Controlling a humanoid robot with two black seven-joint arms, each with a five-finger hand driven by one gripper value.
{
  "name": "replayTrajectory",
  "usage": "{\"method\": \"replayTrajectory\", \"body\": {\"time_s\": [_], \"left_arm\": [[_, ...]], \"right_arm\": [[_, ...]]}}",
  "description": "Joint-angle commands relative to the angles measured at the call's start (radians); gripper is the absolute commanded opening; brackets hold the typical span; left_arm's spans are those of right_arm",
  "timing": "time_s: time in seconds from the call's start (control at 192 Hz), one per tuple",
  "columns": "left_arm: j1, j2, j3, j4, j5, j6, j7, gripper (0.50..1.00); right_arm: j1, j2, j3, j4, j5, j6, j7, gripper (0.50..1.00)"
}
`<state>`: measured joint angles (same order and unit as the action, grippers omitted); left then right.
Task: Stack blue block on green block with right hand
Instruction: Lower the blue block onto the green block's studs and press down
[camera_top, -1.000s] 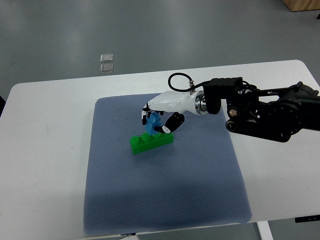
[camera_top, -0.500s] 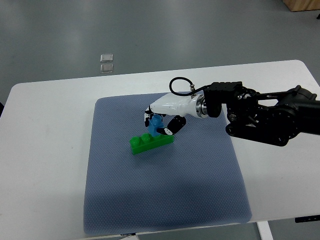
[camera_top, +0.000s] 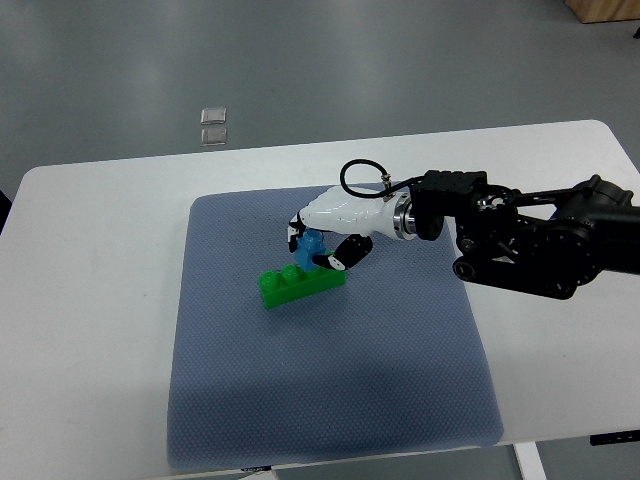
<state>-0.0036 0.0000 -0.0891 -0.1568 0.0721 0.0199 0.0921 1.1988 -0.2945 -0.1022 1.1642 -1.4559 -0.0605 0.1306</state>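
Nearest to us the blue-grey mat (camera_top: 330, 400) runs down to the front lip of the white table (camera_top: 90, 330), and the table's own front edge is mostly visible just above the bottom of the frame. Further in, toward the middle of the mat, we see the green block (camera_top: 290, 288) lying flat, its studs up and its long side slightly angled. Sitting on its top, near the right half, is the blue block (camera_top: 311, 247); we cannot make out whether it is fully pressed onto the studs, because the fingers cover its lower edge. Our right hand (camera_top: 325, 232) comes in from the right edge, white-shelled with dark fingertips (camera_top: 338, 259), and it is curled around the blue block, thumb on one side and fingers on the other. The black forearm (camera_top: 530, 245) behind it hides part of the mat's right border. Beyond the table, two small clear squares (camera_top: 213, 125) lie on the grey floor (camera_top: 400, 60); what they are we cannot tell.
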Motion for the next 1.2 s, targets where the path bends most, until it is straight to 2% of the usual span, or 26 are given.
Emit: {"method": "replayTrajectory", "body": {"time_s": [0.0, 0.583, 1.193], "left_arm": [[0.001, 0.000, 0.000, -0.001, 0.000, 0.000, 0.000, 1.000], [0.001, 0.000, 0.000, -0.001, 0.000, 0.000, 0.000, 1.000], [0.001, 0.000, 0.000, -0.001, 0.000, 0.000, 0.000, 1.000]], "right_arm": [[-0.008, 0.000, -0.001, 0.000, -0.018, -0.007, 0.006, 0.533], [-0.031, 0.000, -0.021, -0.001, -0.052, -0.022, 0.006, 0.533], [-0.054, 0.029, -0.036, -0.043, -0.093, -0.079, 0.006, 0.533]]}}
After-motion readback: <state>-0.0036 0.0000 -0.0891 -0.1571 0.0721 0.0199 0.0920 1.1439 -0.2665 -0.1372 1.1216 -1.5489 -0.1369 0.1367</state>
